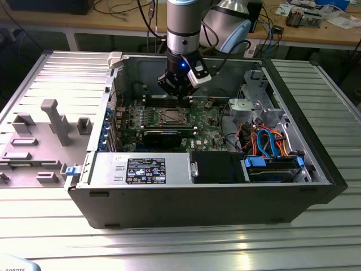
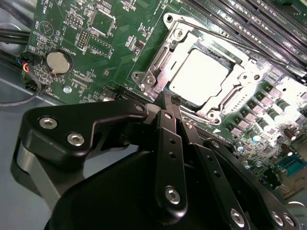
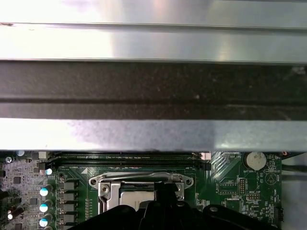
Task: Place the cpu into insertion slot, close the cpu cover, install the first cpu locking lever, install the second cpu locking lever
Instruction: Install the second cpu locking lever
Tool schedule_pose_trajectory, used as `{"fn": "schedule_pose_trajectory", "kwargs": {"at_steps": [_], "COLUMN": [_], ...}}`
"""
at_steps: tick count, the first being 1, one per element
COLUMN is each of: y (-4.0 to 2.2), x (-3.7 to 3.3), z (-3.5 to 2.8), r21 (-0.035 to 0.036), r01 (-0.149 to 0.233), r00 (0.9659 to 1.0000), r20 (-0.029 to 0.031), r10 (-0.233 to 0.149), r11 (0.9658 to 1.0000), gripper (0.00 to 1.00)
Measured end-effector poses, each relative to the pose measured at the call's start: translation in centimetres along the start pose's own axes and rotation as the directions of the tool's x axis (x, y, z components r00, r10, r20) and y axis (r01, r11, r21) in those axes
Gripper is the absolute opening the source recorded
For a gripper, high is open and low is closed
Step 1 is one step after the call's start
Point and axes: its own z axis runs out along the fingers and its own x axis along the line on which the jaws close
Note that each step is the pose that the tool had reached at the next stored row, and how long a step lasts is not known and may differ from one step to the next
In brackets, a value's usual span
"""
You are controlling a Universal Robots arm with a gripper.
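Exterior view. Nearest the camera, the black front wall of an open computer case (image 1: 197, 203) is seen, resting on a ribbed metal table (image 1: 180, 248). Just behind that wall a grey power supply (image 1: 141, 169) is lodged, with a blue-handled drive bay (image 1: 271, 167) toward the exterior view's right. The green motherboard (image 1: 203, 121) is laid flat on the case floor. The insertion slot (image 1: 169, 117) is set near the board's middle, its silver rim visible. The gripper (image 1: 181, 95) is held just above the slot's far edge, below the grey arm (image 1: 183, 28). A grey fixture tray (image 1: 45, 135) is placed outside the case, at the exterior view's left.

Second wrist view. The black gripper linkage (image 2: 168, 158) is nearest the lens; its fingers (image 2: 165, 103) are drawn narrow, nearly together, with nothing seen between them. Their tips are held at the slot's edge. The cpu (image 2: 199, 76) is seated in the slot, framed by the cpu cover (image 2: 218, 103), which lies flat over it. A round coin battery (image 2: 58, 61) is mounted well apart on the board.

First wrist view. The gripper tips (image 3: 165, 191) are seen over the slot (image 3: 139, 189); the case wall (image 3: 153, 86) is behind.
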Motion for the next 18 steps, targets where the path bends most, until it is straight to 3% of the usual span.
{"fn": "schedule_pose_trajectory", "kwargs": {"at_steps": [10, 18], "y": [-0.24, -1.25], "x": [-0.01, 0.0], "z": [-0.26, -0.26], "r21": [0.0011, 0.0011], "r01": [0.0, 0.0], "r00": [1.0, 1.0], "r20": [0.0, 0.0], "r10": [0.0, 0.0], "r11": [1.0, 1.0], "gripper": [0.11, 0.11]}}
